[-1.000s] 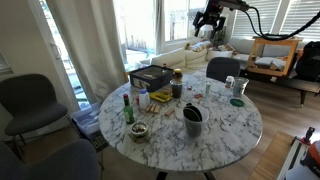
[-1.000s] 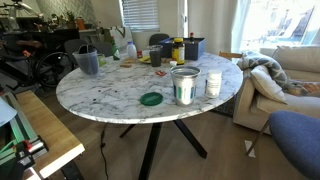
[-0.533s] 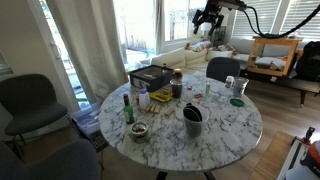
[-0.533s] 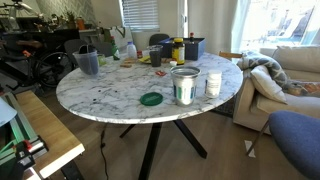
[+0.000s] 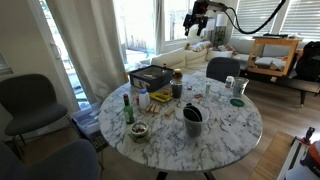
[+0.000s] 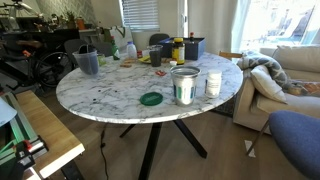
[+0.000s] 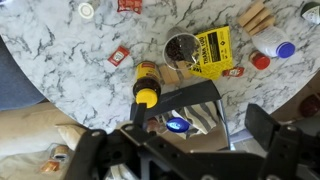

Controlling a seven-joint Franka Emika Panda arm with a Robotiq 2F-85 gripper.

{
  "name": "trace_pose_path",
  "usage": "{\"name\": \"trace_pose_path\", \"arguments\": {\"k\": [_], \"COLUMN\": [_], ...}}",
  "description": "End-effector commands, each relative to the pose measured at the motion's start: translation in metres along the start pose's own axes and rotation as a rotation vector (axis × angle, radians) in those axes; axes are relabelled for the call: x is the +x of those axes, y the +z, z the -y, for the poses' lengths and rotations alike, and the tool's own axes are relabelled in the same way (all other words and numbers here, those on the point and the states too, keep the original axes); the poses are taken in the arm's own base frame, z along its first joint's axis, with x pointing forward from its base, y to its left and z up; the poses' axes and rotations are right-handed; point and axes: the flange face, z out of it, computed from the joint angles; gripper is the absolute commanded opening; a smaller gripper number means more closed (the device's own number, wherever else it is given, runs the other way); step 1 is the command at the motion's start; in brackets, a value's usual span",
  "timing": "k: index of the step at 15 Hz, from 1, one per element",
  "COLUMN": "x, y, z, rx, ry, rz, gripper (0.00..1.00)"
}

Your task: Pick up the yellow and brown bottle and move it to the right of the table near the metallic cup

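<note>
The yellow and brown bottle [image 7: 147,88] stands upright near the far edge of the marble table [image 5: 225,130], beside a dark cup [image 7: 181,47] [image 5: 177,88]. It also shows in both exterior views [image 6: 178,50]. The metallic cup [image 6: 184,86] stands on the opposite side of the table [image 6: 110,95], next to a white pill bottle [image 6: 212,83]; it also shows in an exterior view [image 5: 238,86]. My gripper [image 5: 198,18] hangs high above the table's far edge. In the wrist view it [image 7: 205,128] is open and empty, with the bottle just beyond its fingers.
A green glass bottle [image 5: 127,108], a dark bucket-like container [image 5: 192,120] [image 6: 88,62], a green lid [image 6: 151,98], a yellow box [image 7: 213,52] and a black box [image 6: 193,46] stand on the table. Chairs [image 5: 222,68] ring it. A sofa [image 6: 285,80] stands close by.
My gripper has shifted a little sideways, to the left in the exterior view, still high above the table. Nothing on the table has moved.
</note>
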Motion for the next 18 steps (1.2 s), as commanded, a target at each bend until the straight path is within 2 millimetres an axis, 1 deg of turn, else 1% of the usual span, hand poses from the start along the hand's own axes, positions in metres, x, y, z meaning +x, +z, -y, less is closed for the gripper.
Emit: {"name": "trace_pose_path", "arguments": {"k": [1, 3, 8, 9, 10, 11, 12, 16, 17, 18], "x": [0.008, 0.018, 0.021, 0.027, 0.044, 0.054, 0.068, 0.098, 0.106, 0.112], "y": [0.002, 0.006, 0.004, 0.012, 0.031, 0.043, 0.061, 0.125, 0.141, 0.157], "z": [0.001, 0.002, 0.001, 0.005, 0.011, 0.014, 0.018, 0.048, 0.051, 0.05], "rx": [0.004, 0.003, 0.002, 0.007, 0.012, 0.022, 0.025, 0.009, -0.015, -0.031], "ry": [-0.008, -0.016, -0.019, 0.007, 0.033, 0.046, 0.027, -0.02, -0.009, 0.008], "rz": [0.018, 0.028, 0.026, 0.009, -0.01, -0.009, 0.003, 0.079, 0.072, 0.072], "gripper": [1.0, 1.0, 1.0, 1.0, 1.0, 1.0, 1.0, 1.0, 1.0, 1.0]}}
